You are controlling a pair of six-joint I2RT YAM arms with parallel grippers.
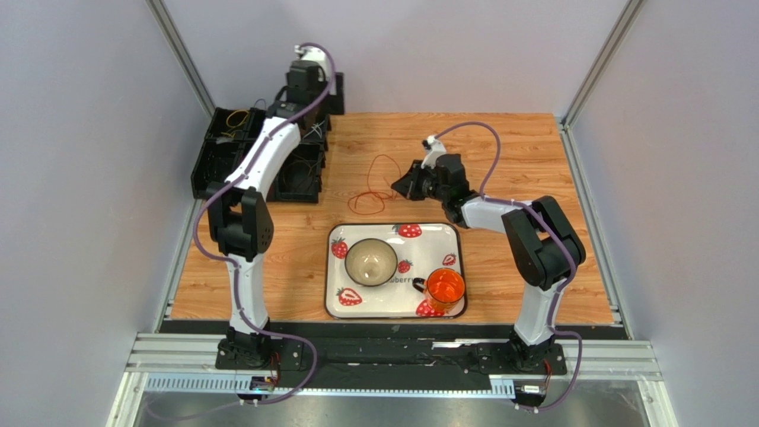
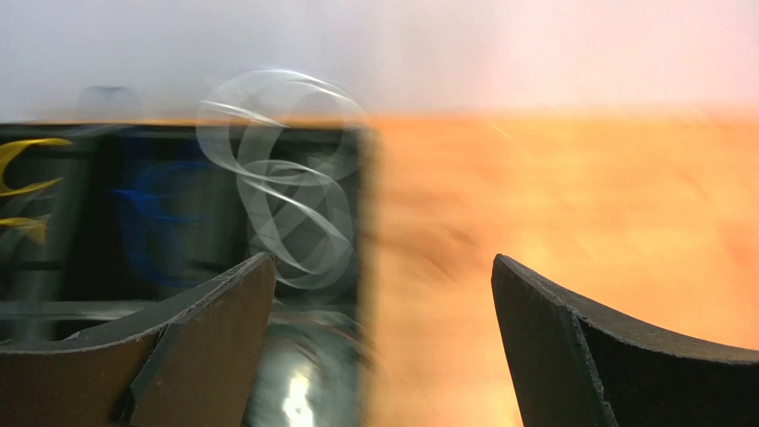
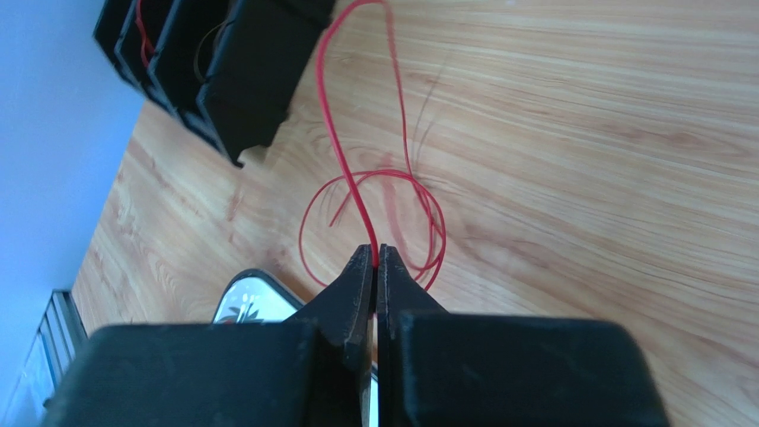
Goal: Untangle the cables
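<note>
Right wrist view: right gripper (image 3: pixel 375 253) is pinching its fingers together on the red cable (image 3: pixel 364 224), which is looping across the wood table (image 3: pixel 579 178) just beside the black crate (image 3: pixel 240 71). Left wrist view (blurred): left gripper (image 2: pixel 383 262) is hanging w/ fingers wide apart over the crate's edge. White cable (image 2: pixel 285 205) is coiling at the crate's rim; blue cable (image 2: pixel 147 200) & yellow cable (image 2: pixel 27 147) are lying inside the crate.

Matt black right pincer (image 3: pixel 375 254), smooth red cable (image 3: pixel 343 169), grained wooden table (image 3: pixel 579 133).
</note>
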